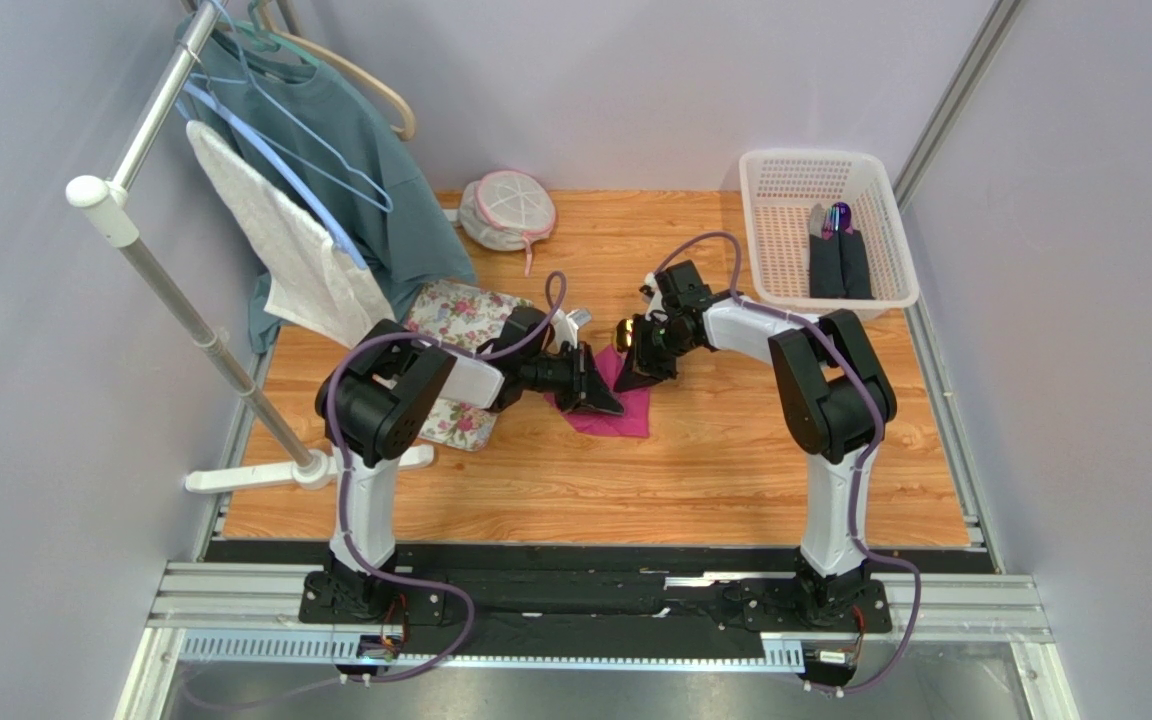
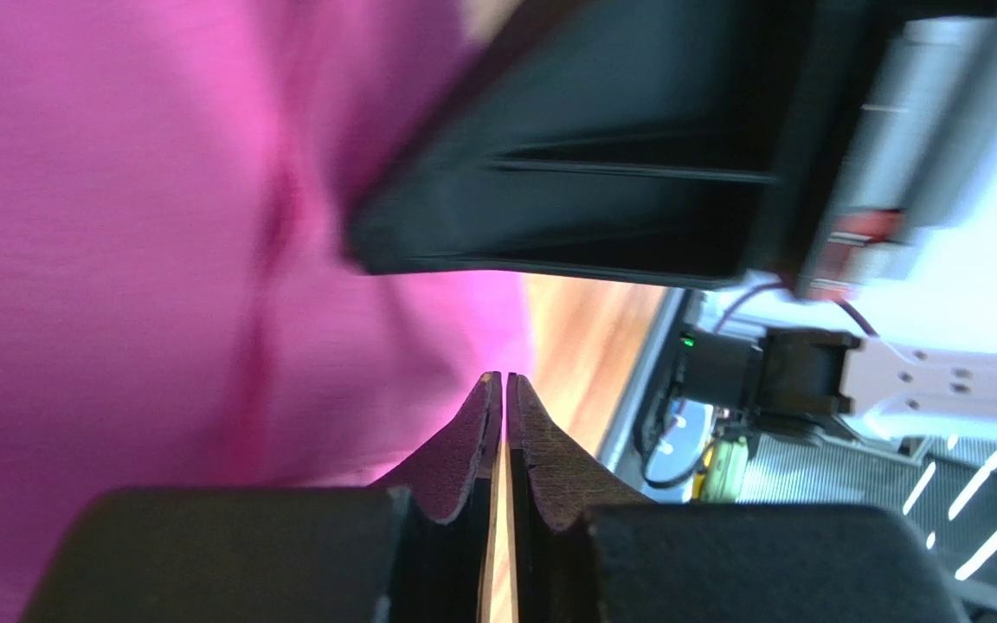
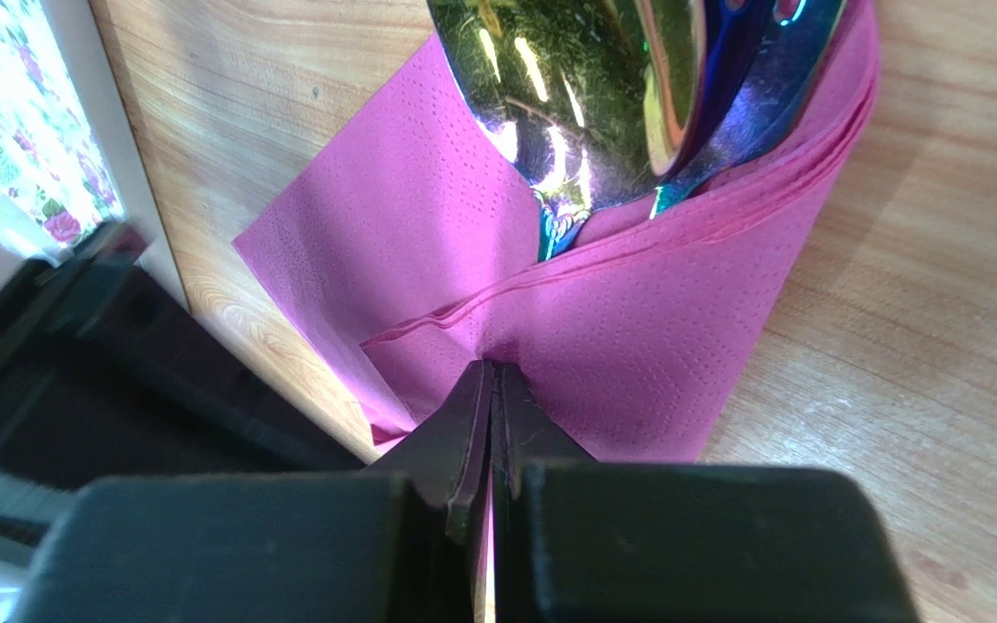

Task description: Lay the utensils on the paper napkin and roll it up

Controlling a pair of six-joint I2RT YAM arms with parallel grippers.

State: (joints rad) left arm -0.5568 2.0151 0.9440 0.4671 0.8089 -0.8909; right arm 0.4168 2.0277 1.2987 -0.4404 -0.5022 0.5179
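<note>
The magenta paper napkin (image 1: 612, 408) lies mid-table, with one flap folded over the utensils. In the right wrist view the napkin (image 3: 673, 325) wraps the shiny gold utensils (image 3: 569, 91), whose rounded heads stick out at the top; they show as a gold glint in the top view (image 1: 623, 333). My right gripper (image 3: 496, 374) is shut on a pinch of the folded napkin flap. My left gripper (image 2: 505, 383) is shut at the napkin's (image 2: 140, 260) edge, with nothing visible between its tips. It sits close against the right gripper (image 2: 569, 169). Both grippers meet over the napkin (image 1: 615, 375).
A floral-print cloth (image 1: 462, 323) lies just left of the napkin. A white basket (image 1: 826, 225) at the back right holds dark items with a purple tip (image 1: 838, 248). A clothes rack (image 1: 162, 285) with a teal garment and white towel stands at the left. A mesh bag (image 1: 507, 207) lies at the back.
</note>
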